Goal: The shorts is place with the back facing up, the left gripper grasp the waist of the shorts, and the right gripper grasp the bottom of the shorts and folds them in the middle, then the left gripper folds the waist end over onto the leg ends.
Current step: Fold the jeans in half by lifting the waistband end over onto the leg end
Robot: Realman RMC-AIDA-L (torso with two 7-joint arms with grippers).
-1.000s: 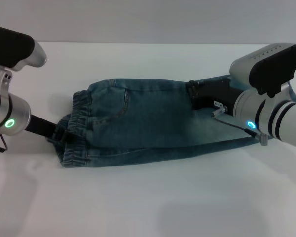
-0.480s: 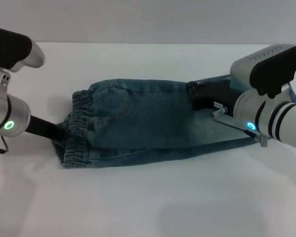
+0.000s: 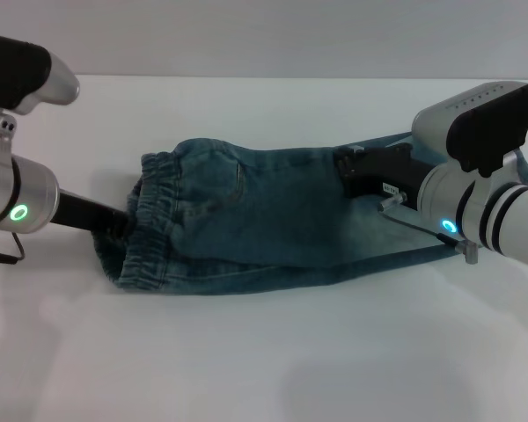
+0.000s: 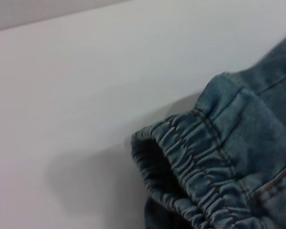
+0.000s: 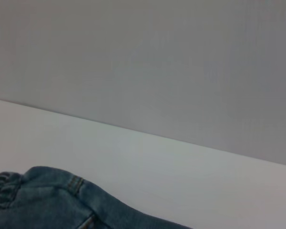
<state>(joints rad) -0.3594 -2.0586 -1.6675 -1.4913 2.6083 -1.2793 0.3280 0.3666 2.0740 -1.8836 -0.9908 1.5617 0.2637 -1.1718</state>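
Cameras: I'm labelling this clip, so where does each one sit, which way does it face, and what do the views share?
Head view: on the robot's head, looking forward and down at the shorts on the white table; shows the left gripper at the waist and the right gripper at the middle of the shorts.
Left wrist view: on the left arm, close on the elastic waist; none of the robot's body shows.
Right wrist view: on the right arm, looking across the table to the wall; none of the robot's body shows.
Shared: all three show the shorts' waist and the table.

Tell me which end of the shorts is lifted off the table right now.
The gathered elastic waist end, at the left tool. It is raised and bunched, its opening gaping. The leg ends on the side of the right tool lie flat on the table.
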